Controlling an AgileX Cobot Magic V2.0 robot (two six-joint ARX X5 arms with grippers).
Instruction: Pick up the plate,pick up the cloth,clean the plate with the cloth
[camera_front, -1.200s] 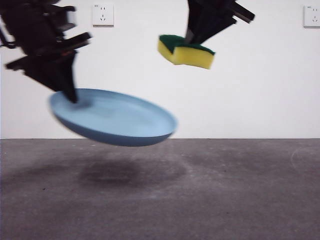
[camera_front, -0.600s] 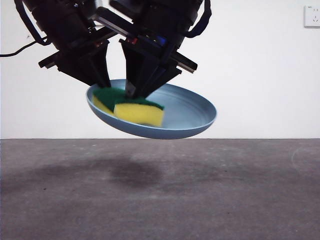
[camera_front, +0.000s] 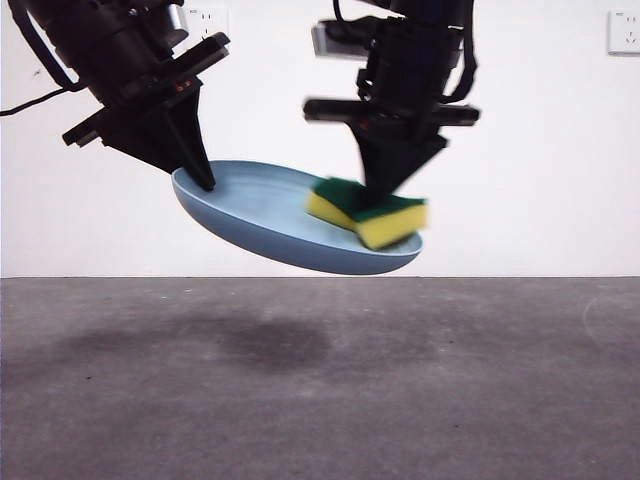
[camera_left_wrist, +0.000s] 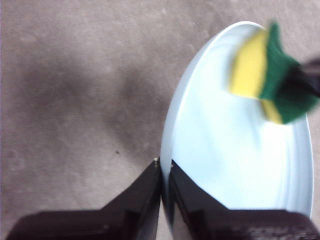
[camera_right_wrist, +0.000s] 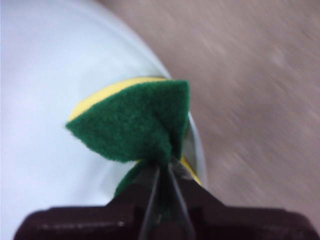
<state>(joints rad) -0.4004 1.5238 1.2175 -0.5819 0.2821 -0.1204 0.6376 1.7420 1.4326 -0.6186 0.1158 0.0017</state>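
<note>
The light-blue plate (camera_front: 262, 215) hangs tilted above the table, its left rim pinched by my left gripper (camera_front: 200, 178), which is shut on it. In the left wrist view the jaws of that gripper (camera_left_wrist: 165, 167) clamp the plate (camera_left_wrist: 225, 165) at its edge. The cloth, a yellow sponge with a green top (camera_front: 368, 212), rests on the plate's right side near the rim, with my right gripper (camera_front: 385, 190) shut on it from above. The right wrist view shows the gripper (camera_right_wrist: 162, 172) squeezing the green layer of the cloth (camera_right_wrist: 132, 125) over the plate (camera_right_wrist: 45, 90).
A grey table (camera_front: 320, 380) lies below, with the plate's shadow on it. A white wall with power sockets (camera_front: 625, 30) stands behind.
The right gripper has carried the cloth from the plate's left part across to its right rim. The plate and left gripper have barely shifted.
</note>
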